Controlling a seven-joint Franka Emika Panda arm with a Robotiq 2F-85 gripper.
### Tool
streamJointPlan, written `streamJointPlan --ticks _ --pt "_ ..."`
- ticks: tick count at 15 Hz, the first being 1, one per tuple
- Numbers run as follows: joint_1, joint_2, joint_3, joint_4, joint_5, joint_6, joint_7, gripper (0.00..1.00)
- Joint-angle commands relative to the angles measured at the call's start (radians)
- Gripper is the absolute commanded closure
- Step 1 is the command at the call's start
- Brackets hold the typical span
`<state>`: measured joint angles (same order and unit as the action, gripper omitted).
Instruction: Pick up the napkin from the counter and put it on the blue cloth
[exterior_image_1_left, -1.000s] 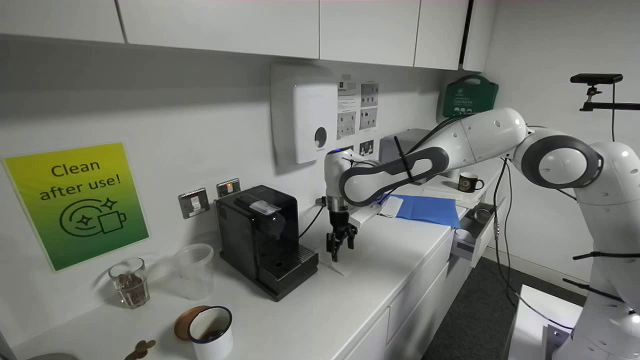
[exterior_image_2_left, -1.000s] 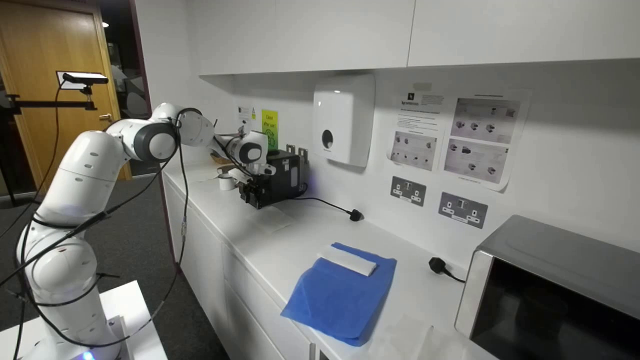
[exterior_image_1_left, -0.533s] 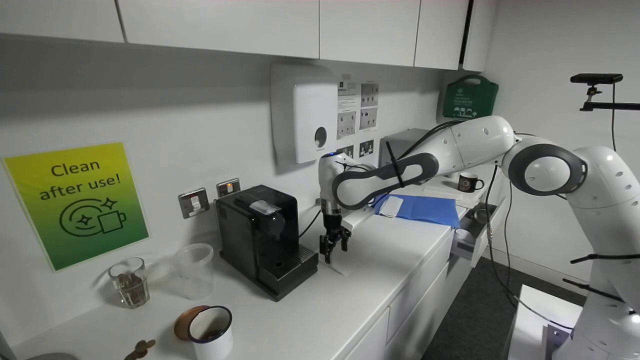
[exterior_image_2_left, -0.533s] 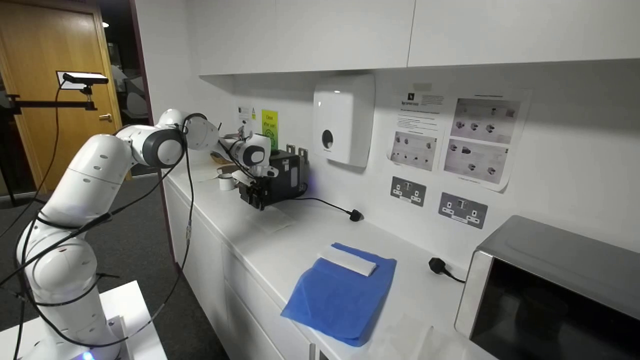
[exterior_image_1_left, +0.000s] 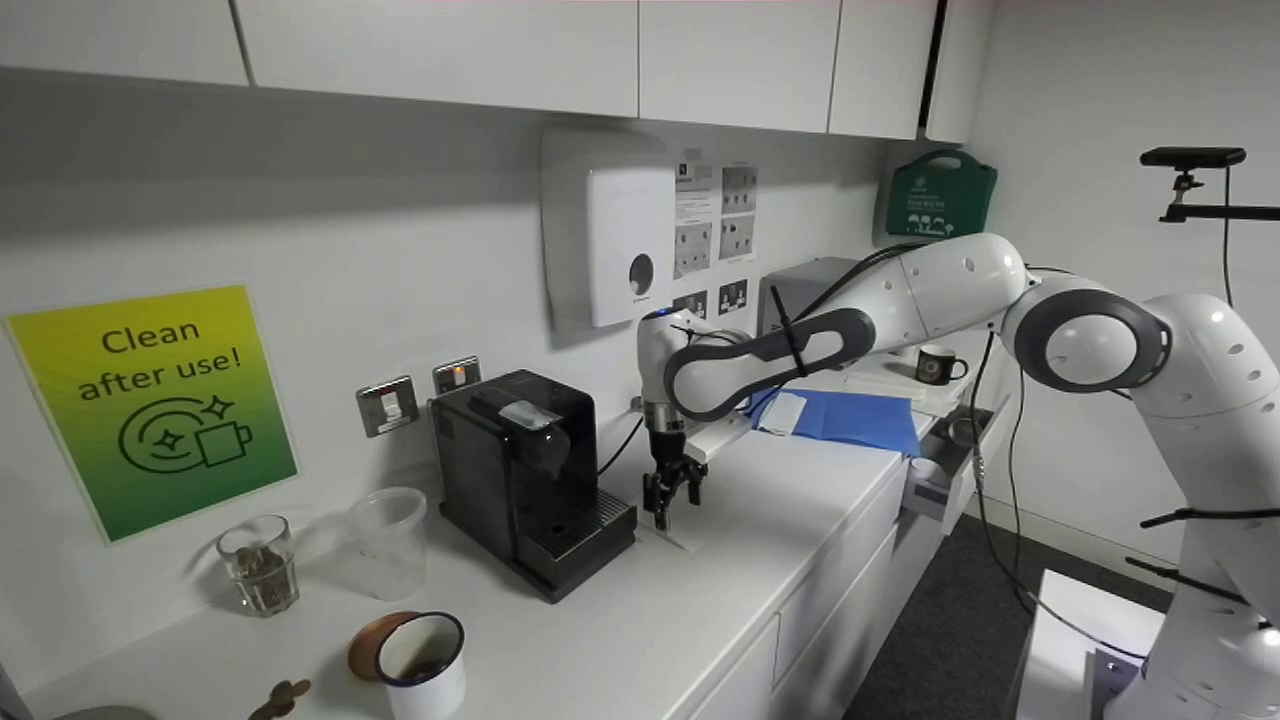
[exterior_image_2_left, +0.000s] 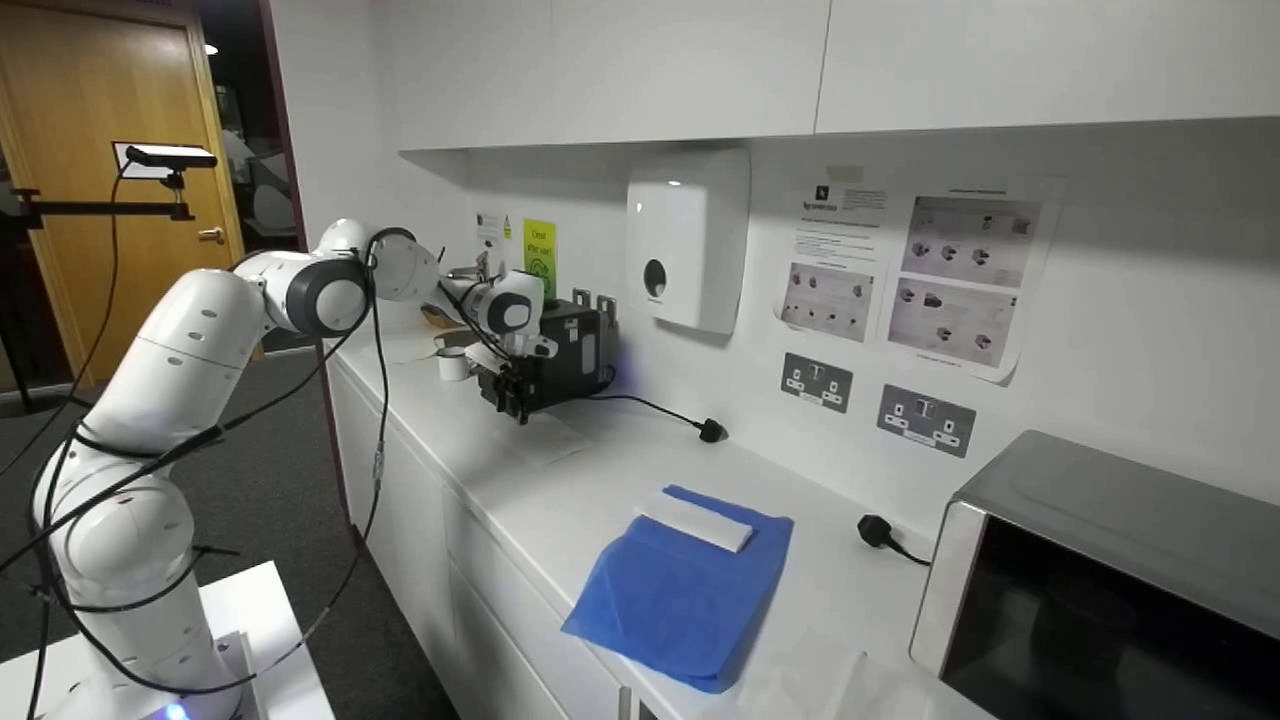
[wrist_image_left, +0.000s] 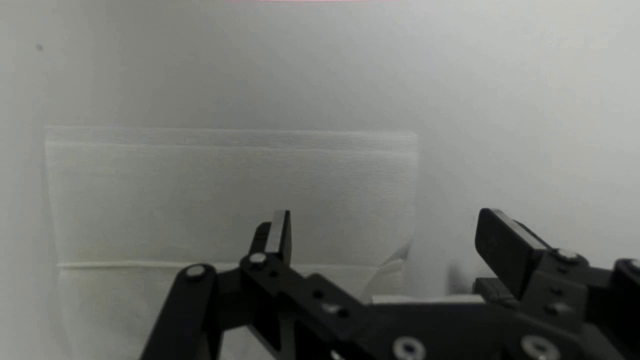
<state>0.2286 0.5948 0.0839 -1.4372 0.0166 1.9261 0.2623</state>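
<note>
I'm holding the gripper (wrist_image_left: 384, 222) at the napkin (wrist_image_left: 200, 200), jaws standing well apart; the napkin is lying creased on the counter (exterior_image_1_left: 600, 650), well apart from the blue cloth (exterior_image_2_left: 660, 600). A wall poster (exterior_image_1_left: 155, 412) is reading "Clean after use!", while lettering on the green case (exterior_image_1_left: 940, 195) is showing too blurred for me.

The Panda arm (exterior_image_1_left: 950, 285) is all smooth, rounded white shell with little grey dots (exterior_image_1_left: 969, 265), plus chunky dark grey joint rings (exterior_image_1_left: 1024, 345). Black cables (exterior_image_2_left: 205, 437) run along it (some droop off in big loops), and black straps (exterior_image_1_left: 788, 330) wrap around with their tails sticking out. Blue light (exterior_image_2_left: 177, 712) down low, silvery collar (exterior_image_1_left: 663, 415) below the wrist (exterior_image_1_left: 655, 355). The Robotiq gripper (wrist_image_left: 385, 225) is black linkage with silver screw heads (wrist_image_left: 195, 270) and blocky, pale-edged fingers (wrist_image_left: 500, 245).
</note>
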Motion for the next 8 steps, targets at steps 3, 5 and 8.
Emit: streamJointPlan --ticks 3,5,8 --pt "-0.008 -0.006 -0.001 -0.004 0.02 -0.032 0.009 0.0" --pt "-0.011 -0.004 0.001 -0.01 0.028 -0.024 0.006 0.0" --pt "-0.012 0.003 0.003 -0.009 0.037 -0.023 0.003 0.0"
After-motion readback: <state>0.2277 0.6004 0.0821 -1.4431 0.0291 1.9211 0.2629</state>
